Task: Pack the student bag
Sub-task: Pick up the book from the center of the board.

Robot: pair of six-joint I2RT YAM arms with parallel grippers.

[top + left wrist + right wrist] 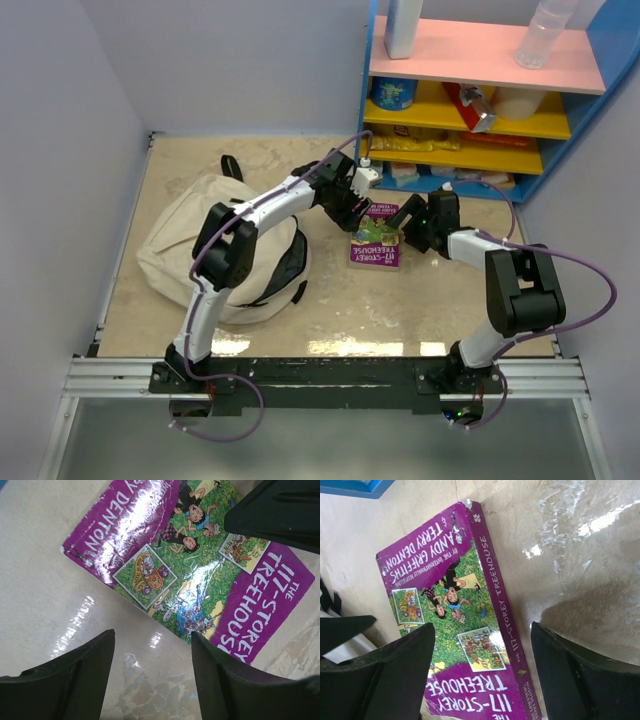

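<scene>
The beige student bag (190, 245) with black straps lies on the left of the table, its grey-lined mouth facing right under my left arm. A purple and green book, "The 117-Storey Treehouse" (376, 245), lies flat on the table right of the bag. It shows in the left wrist view (190, 565) and the right wrist view (455, 630). My left gripper (350, 205) hovers open at the book's left edge, holding nothing. My right gripper (418, 228) is open over the book's right side; its fingers straddle the spine and do not touch it.
A blue shelf unit (480, 90) with pink and yellow boards stands at the back right. It holds bottles, cups and packets. White walls close the table on the left and back. Bare table lies in front of the book.
</scene>
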